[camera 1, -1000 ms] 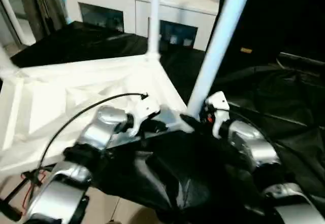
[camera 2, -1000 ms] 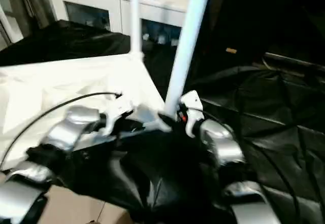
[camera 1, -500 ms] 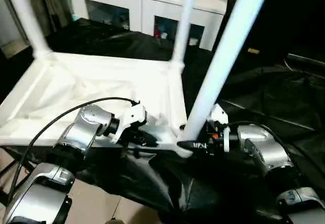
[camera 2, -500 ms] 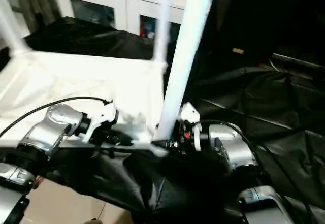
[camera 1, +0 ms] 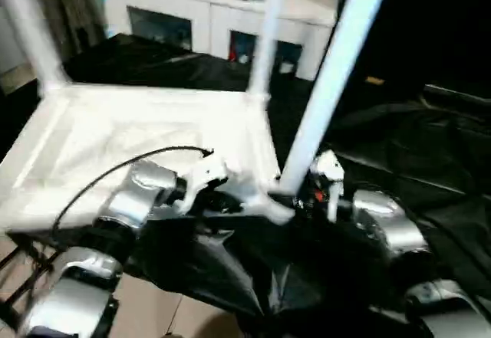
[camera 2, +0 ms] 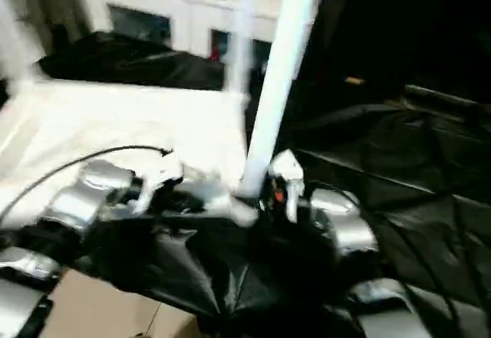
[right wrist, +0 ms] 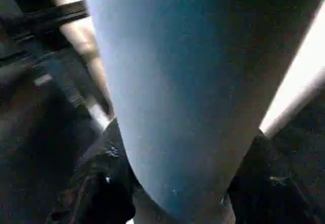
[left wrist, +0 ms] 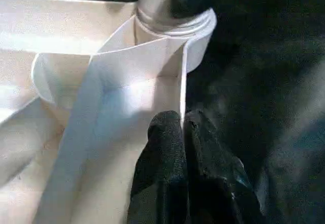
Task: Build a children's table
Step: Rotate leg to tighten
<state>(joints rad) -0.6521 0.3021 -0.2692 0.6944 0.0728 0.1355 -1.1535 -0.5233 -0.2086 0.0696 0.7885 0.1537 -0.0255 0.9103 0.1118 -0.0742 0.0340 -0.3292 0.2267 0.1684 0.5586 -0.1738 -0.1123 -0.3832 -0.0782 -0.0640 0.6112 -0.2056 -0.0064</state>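
Pinching tabletop rim: left gripper; right gripper clamped round near leg (seated in corner socket).

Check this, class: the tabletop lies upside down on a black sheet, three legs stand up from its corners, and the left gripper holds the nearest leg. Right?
Wrong arm: the right gripper holds the nearest leg, as the left eye view shows.
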